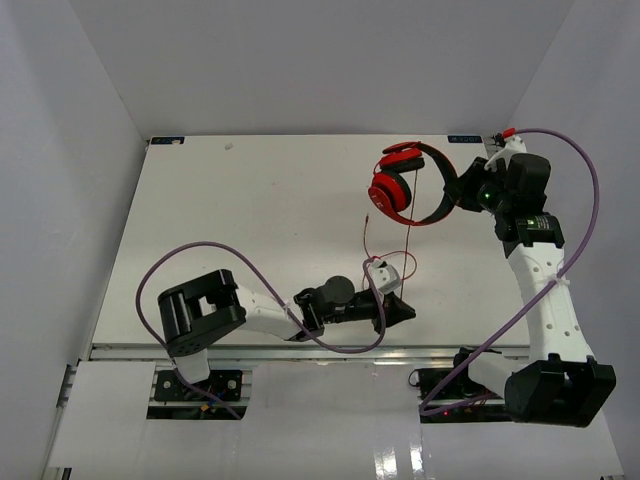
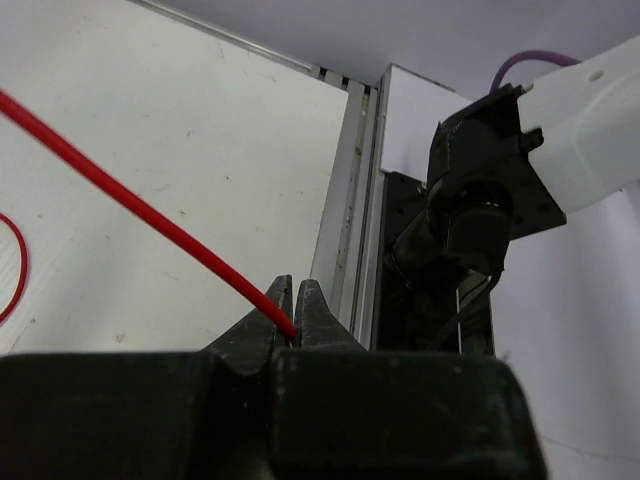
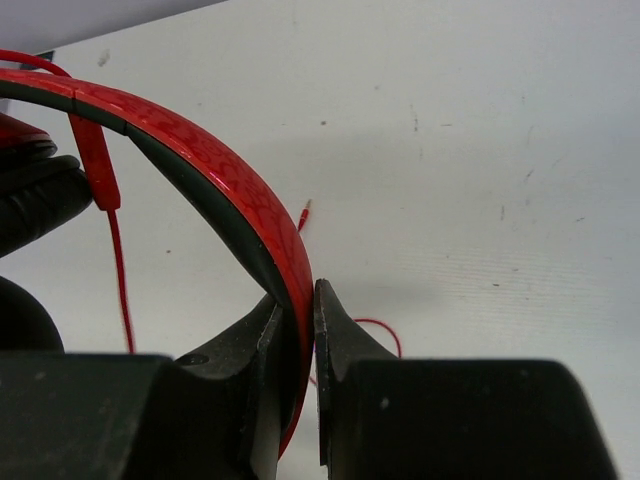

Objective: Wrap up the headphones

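Observation:
The red headphones are held at the back right of the table, earcups to the left. My right gripper is shut on their headband, which runs between the jaws in the right wrist view; its midpoint there is. The thin red cable hangs from the headphones and loops down to my left gripper, low near the table's front edge. In the left wrist view that gripper is shut on the cable, which runs up and left from the jaws.
The white table ends at a metal rail near my left gripper. Purple robot cables loop beside both arms. The right arm's base shows past the rail. The cable's plug end lies on the table.

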Robot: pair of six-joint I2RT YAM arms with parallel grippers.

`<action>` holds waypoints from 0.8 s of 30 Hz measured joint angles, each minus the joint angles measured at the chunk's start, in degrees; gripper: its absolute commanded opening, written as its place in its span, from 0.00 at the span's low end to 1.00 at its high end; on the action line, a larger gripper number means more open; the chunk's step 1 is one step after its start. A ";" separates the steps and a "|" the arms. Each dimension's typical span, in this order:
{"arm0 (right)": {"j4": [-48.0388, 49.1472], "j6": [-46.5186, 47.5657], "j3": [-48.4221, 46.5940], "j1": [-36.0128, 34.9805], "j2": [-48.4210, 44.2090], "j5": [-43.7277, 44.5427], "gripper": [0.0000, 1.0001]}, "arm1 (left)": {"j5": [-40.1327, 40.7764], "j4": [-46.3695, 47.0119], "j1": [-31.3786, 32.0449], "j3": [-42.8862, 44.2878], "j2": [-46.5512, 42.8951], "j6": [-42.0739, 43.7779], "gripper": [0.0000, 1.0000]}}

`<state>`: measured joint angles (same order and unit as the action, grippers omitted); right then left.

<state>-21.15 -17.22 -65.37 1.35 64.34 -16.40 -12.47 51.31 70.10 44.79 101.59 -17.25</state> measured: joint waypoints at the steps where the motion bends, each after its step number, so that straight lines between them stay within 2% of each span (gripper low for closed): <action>1: 0.17 0.79 0.84 -0.36 -0.17 1.19 0.08 | -0.01 -1.97 0.33 0.13 -0.82 0.26 0.00; 9: 5.39 8.39 8.76 -3.28 -3.72 10.39 0.08 | 0.50 -25.16 0.92 4.41 -10.53 3.73 0.00; 15: 9.65 15.23 14.75 -5.22 -6.04 16.05 0.08 | 5.37 -42.35 0.76 11.60 -17.19 9.23 0.01; 24: 15.21 23.66 20.95 -12.12 -10.17 24.10 0.08 | 8.71 -62.54 -3.09 27.59 -16.06 17.69 0.01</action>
<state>-5.94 6.44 -44.42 -10.77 54.17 7.71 -3.77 -11.23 67.01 72.38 85.53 0.44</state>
